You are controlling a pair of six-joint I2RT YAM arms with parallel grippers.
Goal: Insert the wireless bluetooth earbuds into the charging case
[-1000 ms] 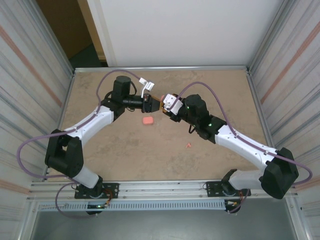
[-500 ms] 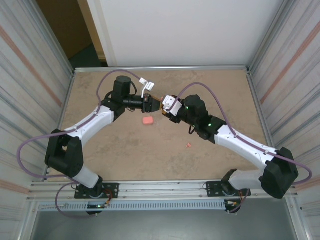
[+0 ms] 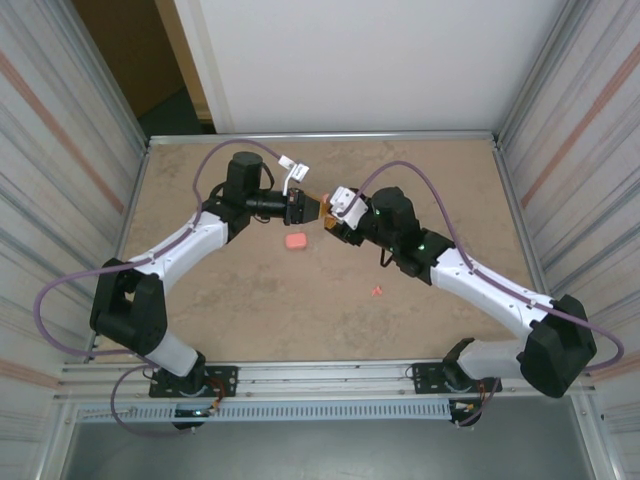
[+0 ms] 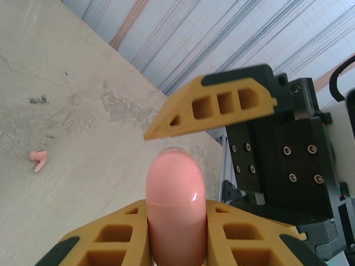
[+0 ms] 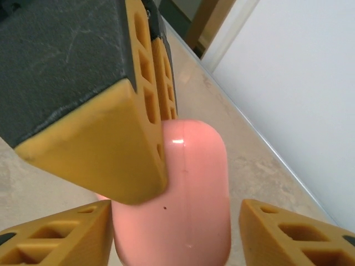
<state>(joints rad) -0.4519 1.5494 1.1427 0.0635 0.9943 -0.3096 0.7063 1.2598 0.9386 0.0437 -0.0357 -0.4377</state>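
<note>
Moved: left fingers (image 4: 111,241) tightened, right fingers (image 5: 288,233) spread | left clamped charging case (image 5: 194,188) mid-air, right stood open around it | earbud (image 3: 377,291) lay on worktop (image 3: 250,310), well apart | step: case handover, judged | next called for right backing off to fetch earbud

Nothing legible anywhere: no brand, number or sign. Plain and without print, the pink charging case (image 4: 175,205). Too small to read, the white tag (image 3: 290,163) by the left arm (image 3: 190,240).

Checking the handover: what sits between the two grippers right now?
A pink charging case, clamped by the left gripper; the right gripper stands open around it. Both wrist views show it.
</note>
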